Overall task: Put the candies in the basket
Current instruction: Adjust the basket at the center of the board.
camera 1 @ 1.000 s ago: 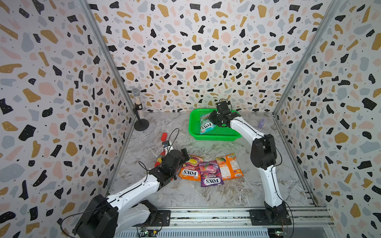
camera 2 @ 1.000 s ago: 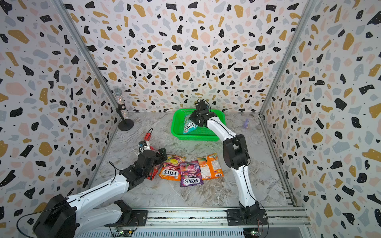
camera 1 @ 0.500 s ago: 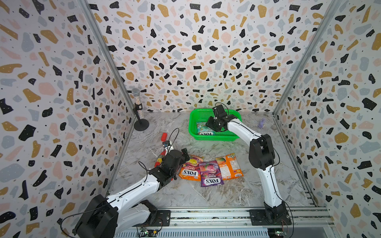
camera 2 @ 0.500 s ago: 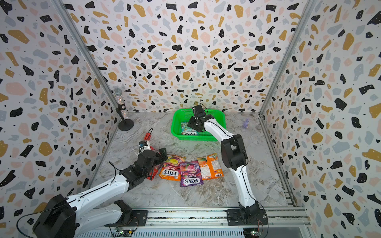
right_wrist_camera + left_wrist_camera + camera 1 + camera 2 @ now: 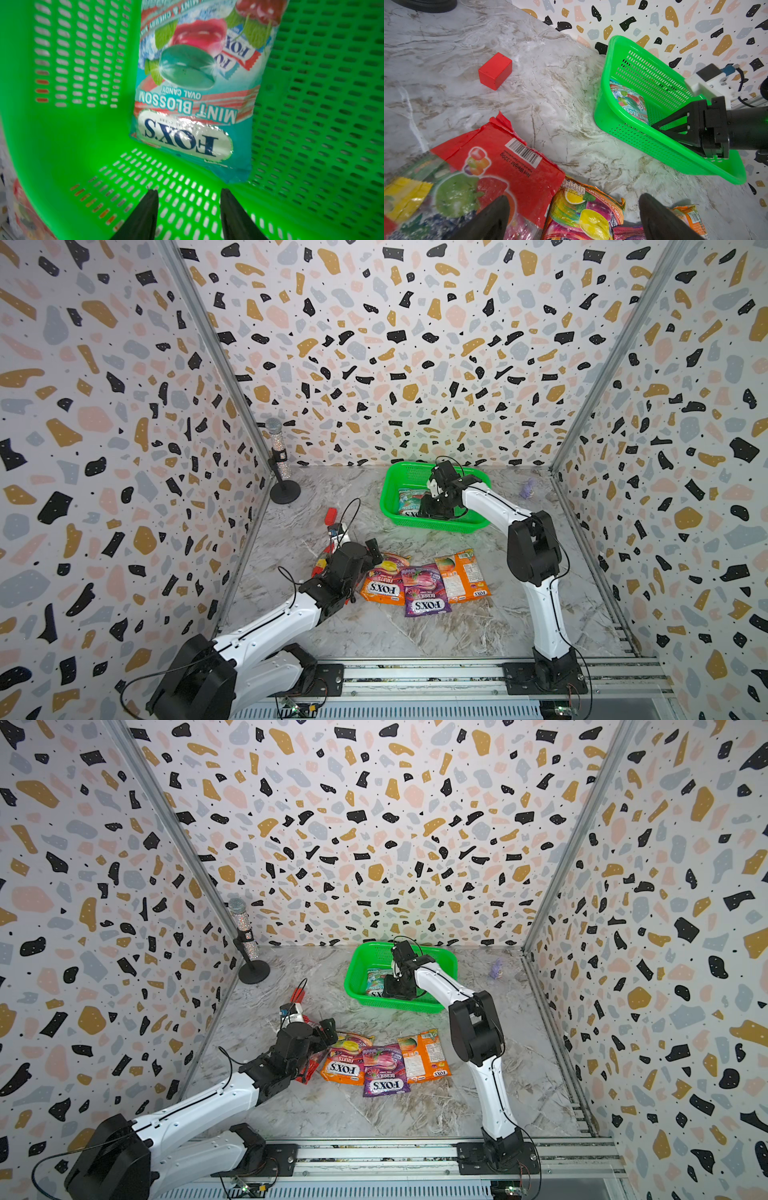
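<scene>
Nearest you, along the front edge, a ribbed aluminium rail (image 5: 415, 672) carries both arm bases. Beyond it spreads the grey-veined, marble-look tabletop (image 5: 415, 635).

Your left gripper (image 5: 573, 198) hovers low with its black fingers spread wide and nothing between them. It sits above the large glossy red bag with fruit pictures (image 5: 508, 158) and the orange-yellow FOX'S bag (image 5: 380, 580). Touching those in a row, flat on the marble, lie the purple FOX'S bag (image 5: 424, 591) and the orange bag (image 5: 461, 574).

A small red block (image 5: 495, 70) sits apart, further back.

Further on, the bright green perforated plastic basket (image 5: 436, 524) stands near the back wall, with the teal FOX'S mint bag (image 5: 191, 99) inside it. Your right gripper (image 5: 189, 190) reaches into the basket, jaws parted and empty, tips just short of that bag.

Behind, a glittery microphone on a round black stand (image 5: 279, 460) fills the back left corner. A small lilac object (image 5: 528, 487) lies far right. Terrazzo-patterned panels (image 5: 415, 344) wall in three sides.
</scene>
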Action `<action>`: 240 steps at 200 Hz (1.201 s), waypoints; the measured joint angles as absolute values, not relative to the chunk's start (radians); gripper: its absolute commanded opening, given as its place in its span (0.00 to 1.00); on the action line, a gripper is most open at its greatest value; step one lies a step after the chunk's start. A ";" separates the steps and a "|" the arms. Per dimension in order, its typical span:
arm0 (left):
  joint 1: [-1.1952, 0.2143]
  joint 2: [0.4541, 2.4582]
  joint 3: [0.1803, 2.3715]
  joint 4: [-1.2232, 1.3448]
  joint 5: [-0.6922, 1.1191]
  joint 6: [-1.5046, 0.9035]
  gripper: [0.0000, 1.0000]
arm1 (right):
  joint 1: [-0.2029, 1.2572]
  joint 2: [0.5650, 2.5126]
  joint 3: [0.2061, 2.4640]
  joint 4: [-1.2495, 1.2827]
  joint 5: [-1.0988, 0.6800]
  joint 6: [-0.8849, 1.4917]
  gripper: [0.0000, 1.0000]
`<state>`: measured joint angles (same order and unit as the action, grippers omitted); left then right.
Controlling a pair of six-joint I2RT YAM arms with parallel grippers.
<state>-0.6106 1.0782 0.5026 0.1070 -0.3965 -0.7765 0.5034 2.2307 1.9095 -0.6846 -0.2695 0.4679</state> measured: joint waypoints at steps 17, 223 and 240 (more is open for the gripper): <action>-0.611 1.078 0.503 0.108 -0.391 -0.773 1.00 | 0.503 2.199 1.867 -0.715 -0.276 0.419 0.52; -0.418 1.604 1.053 0.007 -0.011 -0.620 0.95 | 0.141 1.515 1.070 -0.561 -0.155 0.561 0.95; -0.393 1.665 1.087 -0.001 0.011 -0.614 0.89 | 0.140 1.545 1.089 -0.544 -0.191 0.573 0.95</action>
<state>-0.3935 1.6650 1.0870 -0.0010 0.0109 -0.6144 0.1398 1.5452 1.0889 -0.5438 -0.1909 0.5732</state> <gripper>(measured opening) 0.929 0.949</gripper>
